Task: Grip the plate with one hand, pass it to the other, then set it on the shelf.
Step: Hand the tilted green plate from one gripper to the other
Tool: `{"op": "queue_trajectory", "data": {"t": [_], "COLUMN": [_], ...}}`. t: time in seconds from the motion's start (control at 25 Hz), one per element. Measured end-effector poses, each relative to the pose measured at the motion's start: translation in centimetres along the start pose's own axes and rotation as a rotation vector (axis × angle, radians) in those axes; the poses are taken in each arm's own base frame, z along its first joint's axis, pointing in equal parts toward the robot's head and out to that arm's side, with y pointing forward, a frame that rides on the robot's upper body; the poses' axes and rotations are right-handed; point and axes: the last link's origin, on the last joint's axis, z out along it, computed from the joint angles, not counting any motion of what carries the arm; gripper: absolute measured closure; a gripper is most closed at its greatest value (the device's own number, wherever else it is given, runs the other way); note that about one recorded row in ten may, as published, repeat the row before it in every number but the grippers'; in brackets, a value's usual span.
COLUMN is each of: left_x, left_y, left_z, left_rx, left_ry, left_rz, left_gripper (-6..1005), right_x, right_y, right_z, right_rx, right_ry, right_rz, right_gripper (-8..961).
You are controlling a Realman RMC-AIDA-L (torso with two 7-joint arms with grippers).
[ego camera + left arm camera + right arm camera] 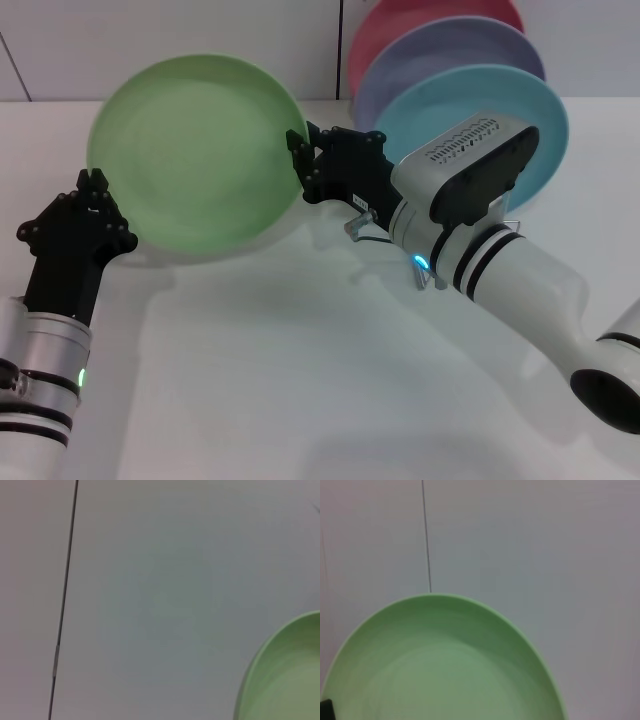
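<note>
Both grippers (pixel 95 195) (pixel 298 160) on green plate (pixel 190 150)

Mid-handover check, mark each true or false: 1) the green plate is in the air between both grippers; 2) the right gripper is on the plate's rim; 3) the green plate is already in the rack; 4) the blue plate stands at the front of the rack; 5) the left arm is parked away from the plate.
1) True: the green plate is held up between the left gripper and right gripper.
2) True.
3) False: it is off the rack, held to its left.
4) True: the blue plate is frontmost.
5) False: the left gripper is at the plate's lower left edge.
</note>
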Motion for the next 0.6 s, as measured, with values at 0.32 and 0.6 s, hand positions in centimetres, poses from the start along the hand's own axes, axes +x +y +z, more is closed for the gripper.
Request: {"op": "queue_trajectory", "data": {"t": [0.32, 0.6], "left_x": [0.00, 0.01], "left_y": [-0.15, -0.18], "left_z": [-0.08, -0.22], "left_rx": [0.007, 0.009], "left_ry": [0.001, 0.004], "left_rz": [-0.001, -0.002], "left_gripper": [964, 962], "right_x": [0.12, 0.13], "right_y": [-0.13, -0.19], "right_z": [-0.20, -0.30], "right_rx": [0.007, 0.009], "right_ry": [-0.002, -0.008], "right_rz": [0.000, 0.001], "right_gripper": [810, 809]}}
